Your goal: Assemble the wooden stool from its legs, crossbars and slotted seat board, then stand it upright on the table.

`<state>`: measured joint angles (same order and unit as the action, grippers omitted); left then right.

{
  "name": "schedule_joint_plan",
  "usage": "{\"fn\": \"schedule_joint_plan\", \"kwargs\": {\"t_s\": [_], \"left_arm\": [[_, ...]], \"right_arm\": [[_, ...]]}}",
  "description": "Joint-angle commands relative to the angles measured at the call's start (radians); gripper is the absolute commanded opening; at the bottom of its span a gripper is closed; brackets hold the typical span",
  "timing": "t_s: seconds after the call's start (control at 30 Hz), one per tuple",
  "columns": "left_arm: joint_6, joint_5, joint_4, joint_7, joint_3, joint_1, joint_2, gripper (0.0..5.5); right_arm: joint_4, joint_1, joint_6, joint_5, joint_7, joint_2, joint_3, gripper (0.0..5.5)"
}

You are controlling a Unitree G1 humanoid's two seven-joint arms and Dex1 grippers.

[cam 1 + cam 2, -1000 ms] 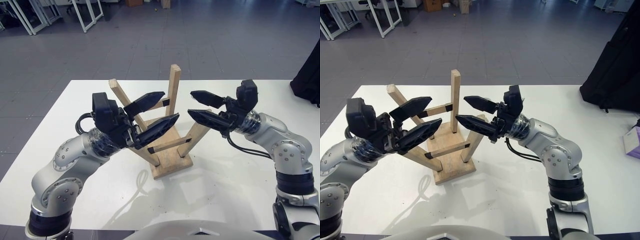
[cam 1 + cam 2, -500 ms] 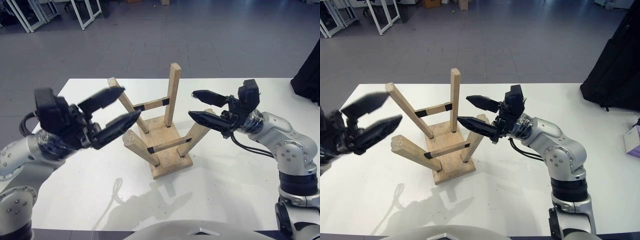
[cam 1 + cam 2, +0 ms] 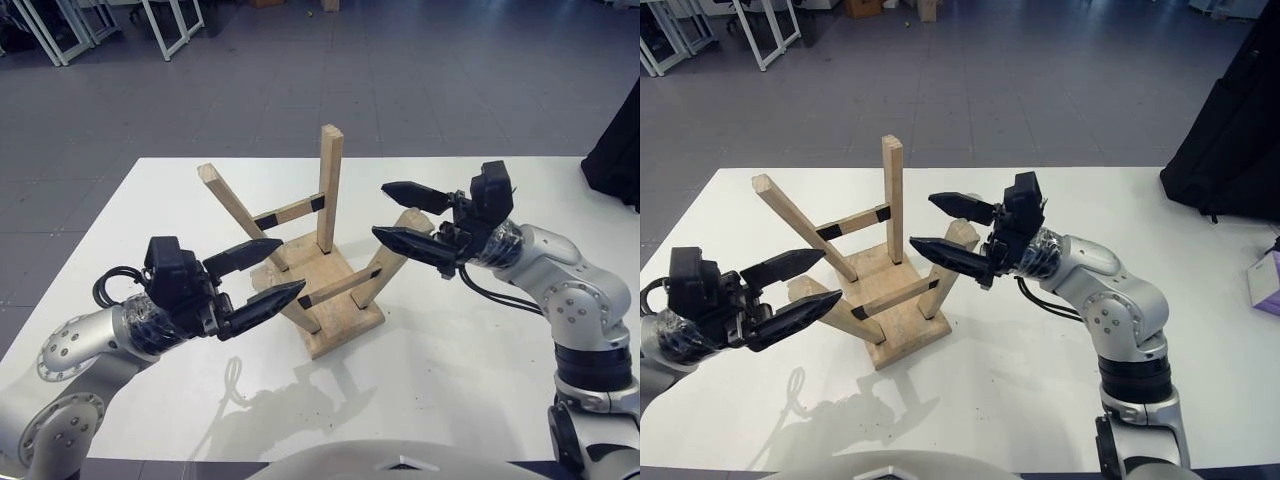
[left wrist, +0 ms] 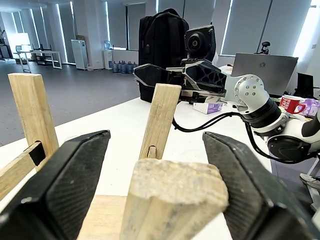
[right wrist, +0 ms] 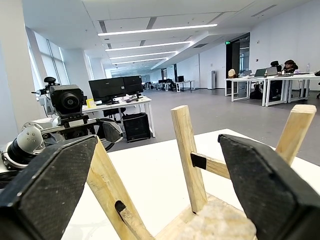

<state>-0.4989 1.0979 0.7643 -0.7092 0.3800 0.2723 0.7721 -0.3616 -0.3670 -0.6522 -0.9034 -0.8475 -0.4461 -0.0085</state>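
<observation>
Stool (image 3: 322, 262), assembled and upside down: its seat board (image 3: 350, 322) lies flat near the middle of the white counter (image 3: 450, 350), legs pointing up. Left tool (image 3: 291, 265) is spread wide at the near left leg (image 4: 170, 200) tip. Right tool (image 3: 380, 210) is even wider at the right leg (image 3: 385, 265) tip.

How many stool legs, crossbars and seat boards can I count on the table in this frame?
Legs: 4
Crossbars: 2
Seat board: 1
Total: 7
</observation>
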Motion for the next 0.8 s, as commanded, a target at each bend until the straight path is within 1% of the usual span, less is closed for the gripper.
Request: {"fn": "schedule_joint_plan", "kwargs": {"t_s": [0.03, 0.3, 0.4, 0.47, 0.53, 0.63, 0.7, 0.8], "left_arm": [[-0.022, -0.029, 0.014, 0.013, -0.019, -0.030, 0.024, 3.43], [-0.040, -0.081, 0.007, 0.050, -0.162, -0.117, -0.011, 3.43], [-0.041, -0.100, -0.002, 0.057, -0.196, -0.144, -0.019, 3.43], [-0.041, -0.110, -0.011, 0.055, -0.204, -0.156, -0.022, 3.43], [-0.041, -0.109, -0.020, 0.045, -0.200, -0.161, -0.020, 3.43], [-0.040, -0.115, -0.038, 0.031, -0.192, -0.160, -0.018, 3.43], [-0.041, -0.119, -0.049, 0.021, -0.195, -0.165, -0.017, 3.43], [-0.042, -0.122, -0.058, 0.008, -0.195, -0.168, -0.016, 3.43]], "right_arm": [[-0.004, -0.014, 0.005, 0.018, 0.003, 0.007, 0.010, 4.45], [-0.013, -0.033, 0.010, 0.029, -0.007, 0.015, 0.036, 4.45], [-0.016, -0.042, 0.012, 0.030, -0.023, 0.012, 0.050, 4.45], [-0.005, -0.046, 0.026, 0.056, -0.046, -0.007, 0.058, 4.45], [0.014, -0.048, 0.040, 0.073, -0.082, -0.038, 0.041, 4.45], [0.050, -0.074, 0.049, 0.078, -0.169, -0.093, 0.019, 4.45], [0.118, -0.121, 0.071, 0.107, -0.227, -0.124, 0.016, 4.45], [0.184, -0.189, 0.099, 0.128, -0.281, -0.119, 0.027, 4.45]]}}
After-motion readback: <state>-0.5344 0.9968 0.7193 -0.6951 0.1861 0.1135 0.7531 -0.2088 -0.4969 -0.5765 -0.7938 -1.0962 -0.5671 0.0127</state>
